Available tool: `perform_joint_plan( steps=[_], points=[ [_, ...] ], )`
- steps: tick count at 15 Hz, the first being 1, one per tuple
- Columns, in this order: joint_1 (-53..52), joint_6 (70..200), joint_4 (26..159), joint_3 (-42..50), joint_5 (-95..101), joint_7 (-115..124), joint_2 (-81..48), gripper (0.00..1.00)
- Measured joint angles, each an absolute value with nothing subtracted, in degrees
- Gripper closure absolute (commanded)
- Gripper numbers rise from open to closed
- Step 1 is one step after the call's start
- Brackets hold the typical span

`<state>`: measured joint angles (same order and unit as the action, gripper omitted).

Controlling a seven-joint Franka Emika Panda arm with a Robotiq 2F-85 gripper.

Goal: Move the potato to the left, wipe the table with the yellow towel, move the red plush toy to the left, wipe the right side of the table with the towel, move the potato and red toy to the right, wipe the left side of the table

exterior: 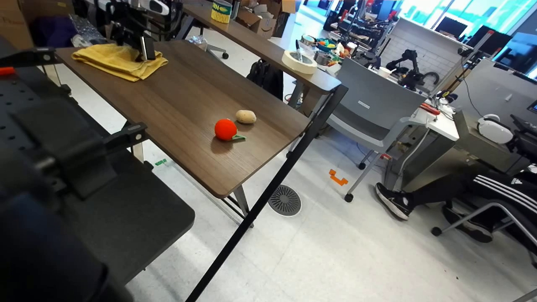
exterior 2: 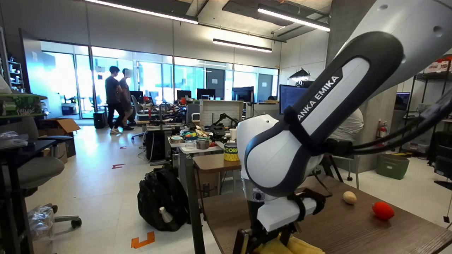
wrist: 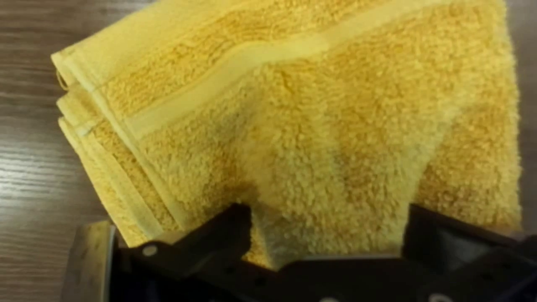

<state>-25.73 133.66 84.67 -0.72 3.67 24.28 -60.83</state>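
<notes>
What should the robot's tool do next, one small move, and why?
Probably close the tool on the yellow towel: its jaws stand open with a raised part of the towel between them, while the potato and red plush toy lie well apart from it, so gripping now likely wouldn't disturb them.

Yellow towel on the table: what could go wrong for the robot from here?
The yellow towel is folded in layers, and the fingers stand wide apart with cloth between them; closing might catch only upper layers, so it could unfold when dragged.
Its corner lies close to an edge of the table, so a stroke that way may pull it over.
The potato and red toy look rounded and sit close together; a wide wipe could set them rolling.
</notes>
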Motion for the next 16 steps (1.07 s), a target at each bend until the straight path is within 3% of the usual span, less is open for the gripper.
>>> perform_joint_plan(
  steps=[5,11,16],
  points=[
    [-30.89,140.37,91.05,5.62,9.50,30.15,-58.14,0.00],
    [-25.46,146.76,92.70,13.58,9.20,39.16,-58.97,0.00],
    [-23.02,153.22,91.32,13.22,9.19,41.49,-60.52,0.00]
  ],
)
